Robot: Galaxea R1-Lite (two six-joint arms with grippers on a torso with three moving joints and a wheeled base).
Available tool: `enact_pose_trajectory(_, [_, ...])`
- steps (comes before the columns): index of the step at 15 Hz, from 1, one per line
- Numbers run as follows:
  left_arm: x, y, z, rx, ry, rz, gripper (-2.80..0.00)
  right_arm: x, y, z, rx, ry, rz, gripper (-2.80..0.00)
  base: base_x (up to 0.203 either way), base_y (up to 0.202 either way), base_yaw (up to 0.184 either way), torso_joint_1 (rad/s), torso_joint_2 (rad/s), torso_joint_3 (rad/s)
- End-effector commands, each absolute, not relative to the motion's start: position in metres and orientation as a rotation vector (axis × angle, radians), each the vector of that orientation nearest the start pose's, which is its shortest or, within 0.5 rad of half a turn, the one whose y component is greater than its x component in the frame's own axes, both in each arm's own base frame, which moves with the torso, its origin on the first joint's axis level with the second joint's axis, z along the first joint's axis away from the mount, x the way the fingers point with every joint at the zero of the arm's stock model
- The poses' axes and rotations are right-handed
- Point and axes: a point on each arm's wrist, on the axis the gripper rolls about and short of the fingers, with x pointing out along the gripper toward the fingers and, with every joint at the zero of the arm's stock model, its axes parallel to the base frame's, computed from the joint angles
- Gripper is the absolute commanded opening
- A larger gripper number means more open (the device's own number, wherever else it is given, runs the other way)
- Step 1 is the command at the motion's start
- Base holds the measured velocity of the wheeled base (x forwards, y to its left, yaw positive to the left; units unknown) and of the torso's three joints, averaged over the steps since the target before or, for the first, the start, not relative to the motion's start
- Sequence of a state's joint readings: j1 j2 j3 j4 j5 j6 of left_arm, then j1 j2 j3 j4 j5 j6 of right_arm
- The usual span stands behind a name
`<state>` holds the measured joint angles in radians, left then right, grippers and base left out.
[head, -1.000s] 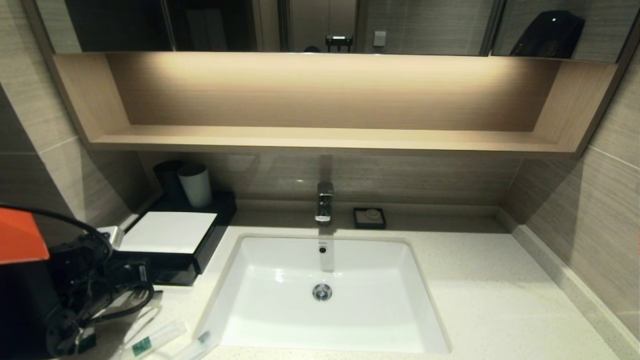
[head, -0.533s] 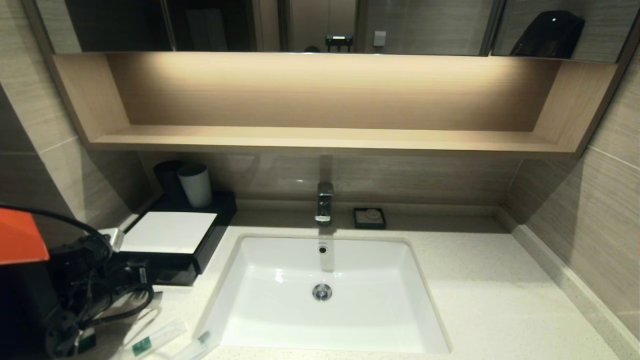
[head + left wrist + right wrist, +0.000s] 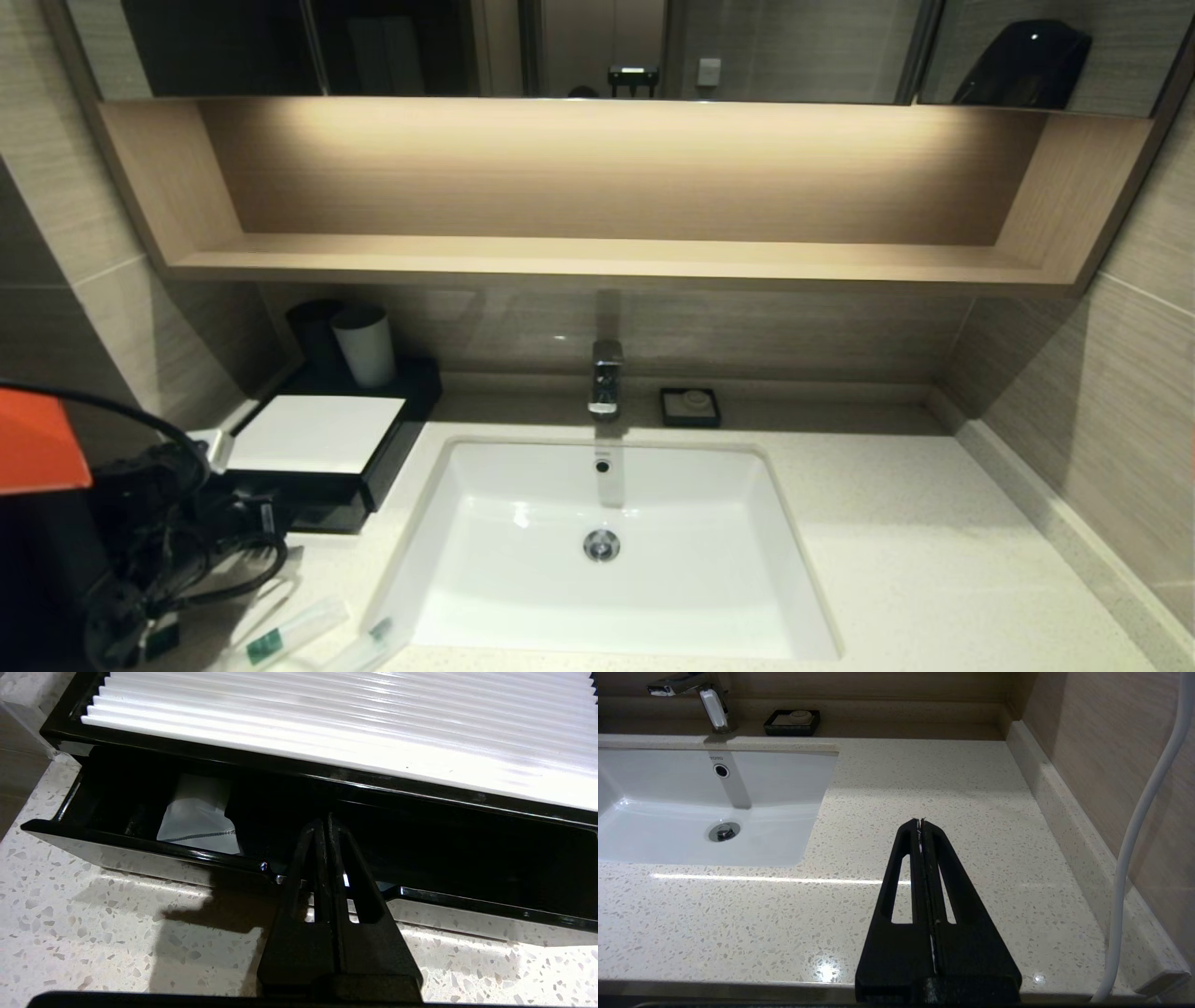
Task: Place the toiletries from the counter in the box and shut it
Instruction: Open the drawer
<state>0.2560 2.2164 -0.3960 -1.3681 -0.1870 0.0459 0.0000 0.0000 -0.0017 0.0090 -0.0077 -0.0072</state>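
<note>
The box (image 3: 317,434) sits on the counter (image 3: 915,560) left of the sink, black with a white ribbed top (image 3: 350,728). Its drawer (image 3: 140,847) is pulled out a little, and a whitish packet (image 3: 198,814) lies inside. My left gripper (image 3: 324,823) is shut, with its tips over the drawer's front wall at the middle and nothing visible between them. At least three toiletries lie on the counter's near left corner, among them one with a green label (image 3: 289,635) and one by the sink's edge (image 3: 369,644). My right gripper (image 3: 920,822) is shut and empty over the counter right of the sink.
A white sink (image 3: 523,597) with a chrome faucet (image 3: 606,378) fills the middle. A black soap dish (image 3: 690,408) stands behind it. A grey cup (image 3: 364,345) and a dark cup (image 3: 313,336) stand on the box's back. A wooden shelf (image 3: 597,257) hangs overhead.
My left arm has shifted very slightly at the box's front. The drawer, the packets and everything else look unchanged.
</note>
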Motion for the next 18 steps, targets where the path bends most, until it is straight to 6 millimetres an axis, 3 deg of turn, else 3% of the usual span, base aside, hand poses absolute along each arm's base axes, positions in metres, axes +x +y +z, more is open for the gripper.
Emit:
enact_pose_trajectory(1, [0.293, 0.072, 0.009, -0.05, 0.439, 0.057, -2.8, -0.023, 0.0, 0.075, -0.008, 0.008, -0.008, -2.8, 0.0, 0.0, 0.0, 0.0, 0.0, 0.0])
enact_pose_trajectory(18, [0.273, 0.073, 0.01, -0.032, 0.488, 0.068, -2.8, -0.023, 0.0, 0.075, -0.008, 0.008, -0.008, -2.8, 0.0, 0.0, 0.0, 0.0, 0.0, 0.0])
